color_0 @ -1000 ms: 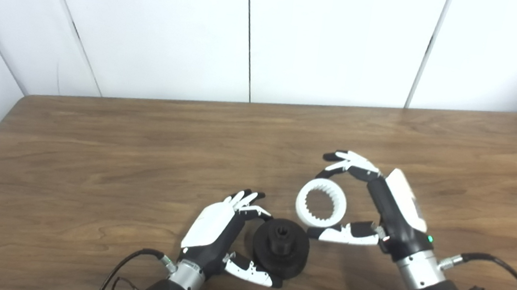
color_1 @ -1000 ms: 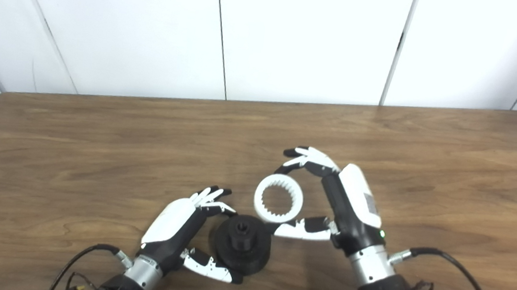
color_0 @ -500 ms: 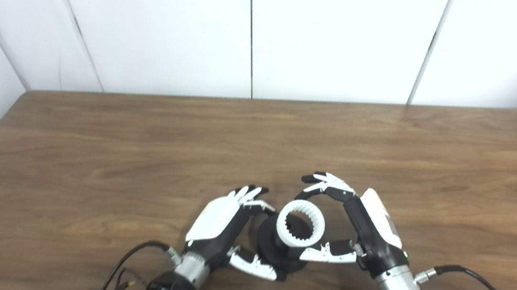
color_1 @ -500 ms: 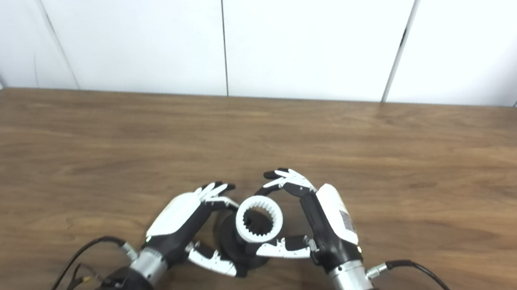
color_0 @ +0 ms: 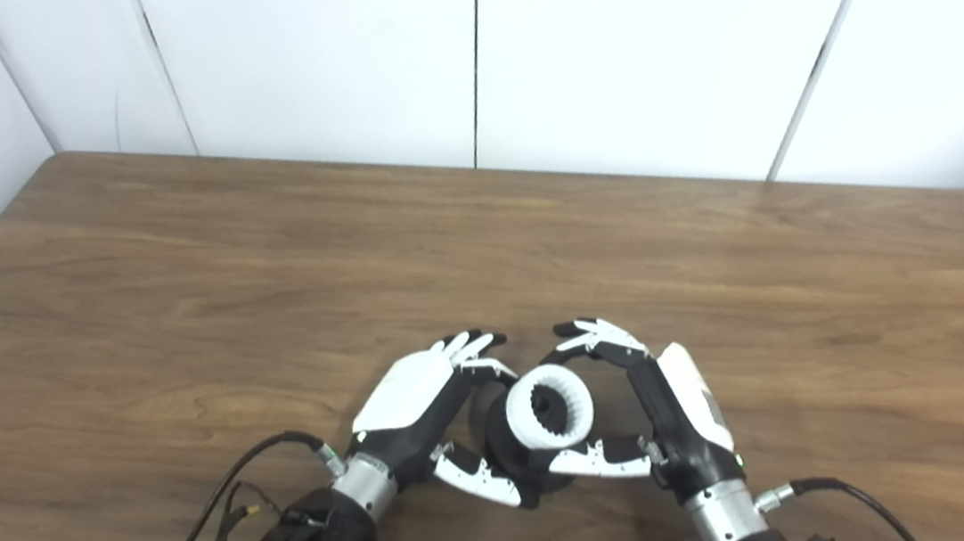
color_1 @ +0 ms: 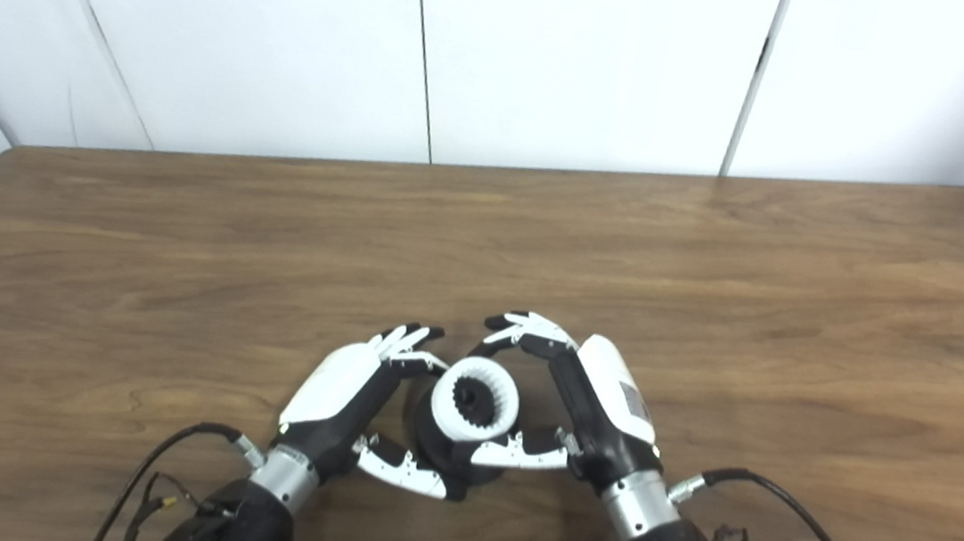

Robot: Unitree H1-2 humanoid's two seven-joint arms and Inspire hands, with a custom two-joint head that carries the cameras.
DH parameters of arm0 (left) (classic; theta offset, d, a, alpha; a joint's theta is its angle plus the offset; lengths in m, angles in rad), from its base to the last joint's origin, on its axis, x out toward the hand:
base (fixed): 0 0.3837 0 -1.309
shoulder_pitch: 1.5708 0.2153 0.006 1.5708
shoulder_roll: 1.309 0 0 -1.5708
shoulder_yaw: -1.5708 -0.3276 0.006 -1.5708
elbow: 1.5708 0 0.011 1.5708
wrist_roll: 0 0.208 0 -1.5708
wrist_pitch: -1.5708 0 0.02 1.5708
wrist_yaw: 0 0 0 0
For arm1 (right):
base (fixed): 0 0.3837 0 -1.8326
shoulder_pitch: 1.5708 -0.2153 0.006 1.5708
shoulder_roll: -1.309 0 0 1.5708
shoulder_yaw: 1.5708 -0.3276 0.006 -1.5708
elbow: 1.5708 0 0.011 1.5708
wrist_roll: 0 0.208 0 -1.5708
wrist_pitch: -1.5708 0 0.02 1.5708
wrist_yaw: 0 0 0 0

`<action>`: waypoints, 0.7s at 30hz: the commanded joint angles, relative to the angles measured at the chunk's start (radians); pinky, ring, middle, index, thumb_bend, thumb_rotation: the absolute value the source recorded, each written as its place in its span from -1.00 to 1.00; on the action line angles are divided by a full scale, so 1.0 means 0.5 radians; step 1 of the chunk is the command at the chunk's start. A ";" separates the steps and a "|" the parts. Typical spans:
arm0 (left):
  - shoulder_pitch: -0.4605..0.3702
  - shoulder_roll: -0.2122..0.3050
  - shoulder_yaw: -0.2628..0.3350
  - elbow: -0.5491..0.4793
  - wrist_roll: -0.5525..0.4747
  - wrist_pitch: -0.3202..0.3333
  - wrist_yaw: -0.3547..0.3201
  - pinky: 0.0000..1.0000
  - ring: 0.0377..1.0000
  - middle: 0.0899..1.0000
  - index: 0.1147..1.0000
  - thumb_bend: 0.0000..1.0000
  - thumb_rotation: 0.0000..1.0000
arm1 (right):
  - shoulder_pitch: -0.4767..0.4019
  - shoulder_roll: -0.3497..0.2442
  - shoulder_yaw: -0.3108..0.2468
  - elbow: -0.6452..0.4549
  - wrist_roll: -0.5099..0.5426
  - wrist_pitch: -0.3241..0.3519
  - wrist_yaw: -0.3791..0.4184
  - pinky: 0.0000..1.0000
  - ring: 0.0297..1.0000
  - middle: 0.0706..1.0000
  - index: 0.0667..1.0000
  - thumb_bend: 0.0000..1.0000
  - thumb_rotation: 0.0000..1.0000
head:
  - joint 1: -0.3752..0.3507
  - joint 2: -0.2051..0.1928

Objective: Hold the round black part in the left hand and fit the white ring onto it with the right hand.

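Left eye view: the left hand (color_0: 414, 407) hugs the black part (color_0: 507, 461); the right hand (color_0: 655, 414) pinches the white ring (color_0: 550, 408). Keep it flat, push down gently.

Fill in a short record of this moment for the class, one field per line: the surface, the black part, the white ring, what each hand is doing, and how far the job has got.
surface: wooden table
black part: round black part, on the table, near edge
white ring: toothed white ring, over the black part's raised middle
left hand: left hand cupped round the black part
right hand: right hand pinching the ring between fingers and thumb
stage: ring is over the part; whether it is fully seated cannot be told
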 commanded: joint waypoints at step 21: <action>-0.037 0.019 -0.033 -0.059 0.015 0.031 -0.046 1.00 1.00 0.91 0.14 0.99 -0.39 | -0.137 -0.027 0.069 0.034 -0.187 0.039 0.054 0.86 0.75 0.58 -0.11 0.03 -0.71 | 0.012 0.035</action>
